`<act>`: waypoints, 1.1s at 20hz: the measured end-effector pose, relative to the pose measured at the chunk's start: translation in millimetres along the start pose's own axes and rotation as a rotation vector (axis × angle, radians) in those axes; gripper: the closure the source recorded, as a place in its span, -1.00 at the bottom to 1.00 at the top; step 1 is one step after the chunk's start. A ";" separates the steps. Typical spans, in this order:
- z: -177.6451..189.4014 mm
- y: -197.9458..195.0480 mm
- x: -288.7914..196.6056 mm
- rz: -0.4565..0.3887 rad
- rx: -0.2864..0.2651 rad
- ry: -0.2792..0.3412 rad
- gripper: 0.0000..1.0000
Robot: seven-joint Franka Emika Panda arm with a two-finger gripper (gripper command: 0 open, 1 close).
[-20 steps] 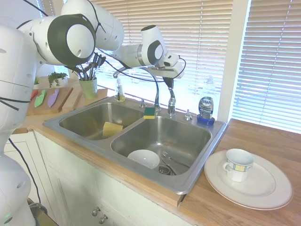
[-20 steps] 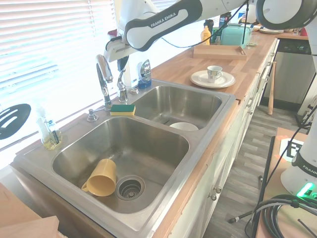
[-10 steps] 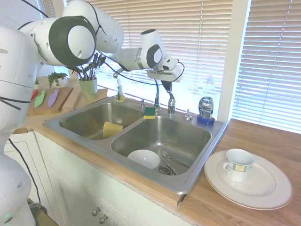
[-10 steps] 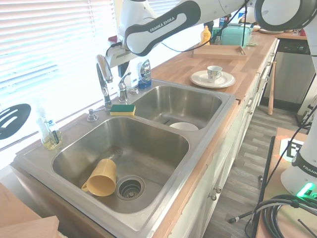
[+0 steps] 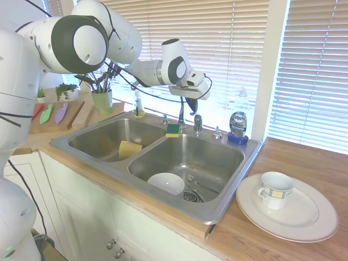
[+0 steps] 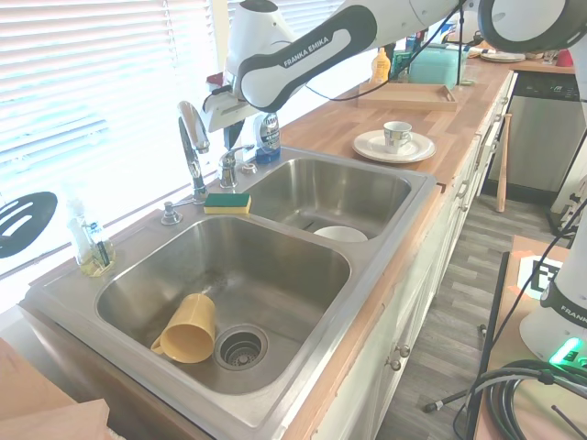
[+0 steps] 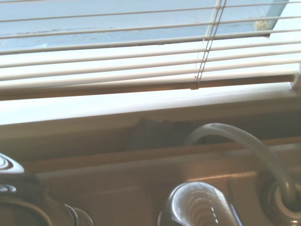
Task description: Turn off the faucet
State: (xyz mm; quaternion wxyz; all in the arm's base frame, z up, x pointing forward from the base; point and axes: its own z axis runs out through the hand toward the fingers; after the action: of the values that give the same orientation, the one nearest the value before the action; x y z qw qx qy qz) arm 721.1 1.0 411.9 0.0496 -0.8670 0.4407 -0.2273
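Note:
The faucet stands behind the divider of the double sink (image 5: 228, 201). Its thin arched chrome spout (image 6: 191, 137) rises at the sink's back edge, and I also see the spout (image 5: 180, 117) partly behind my arm. The short chrome lever handle (image 5: 198, 123) (image 6: 229, 161) beside it is lowered, its lever pointing toward the right-hand basin. My gripper (image 5: 191, 103) (image 6: 225, 117) hangs just above and slightly window-side of the handle, its dark fingers together with nothing between them. No water stream shows. A shiny rounded chrome part (image 7: 197, 207) fills the wrist view's lower edge, below the window blinds.
A blue-labelled dish soap bottle (image 5: 238, 124) stands right of the faucet and a green-yellow sponge (image 5: 173, 130) lies on the divider. A white bowl (image 5: 166, 183) and a yellow cup (image 5: 129, 149) lie in the basins. A mug (image 5: 275, 190) sits on a plate (image 5: 310, 223).
My gripper has moved down and toward the front of the sink. The lever handle stood upright a second ago and now lies lowered.

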 end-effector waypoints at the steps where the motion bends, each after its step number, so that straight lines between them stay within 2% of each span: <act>1: -0.9 1.0 -0.3 0.003 -0.002 -0.002 1.00; 13: -34.8 36.1 -13.5 0.045 -0.038 -0.063 1.00; 15: -37.5 52.9 -22.0 0.048 -0.076 -0.091 1.00; 18: -17.4 85.7 -41.2 0.053 -0.145 -0.139 1.00; 22: -13.6 103.6 -57.6 0.049 -0.167 -0.162 1.00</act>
State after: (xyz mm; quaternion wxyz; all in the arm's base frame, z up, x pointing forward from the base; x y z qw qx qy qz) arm 609.0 -15.0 374.2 0.0183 -0.8726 0.4736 -0.1179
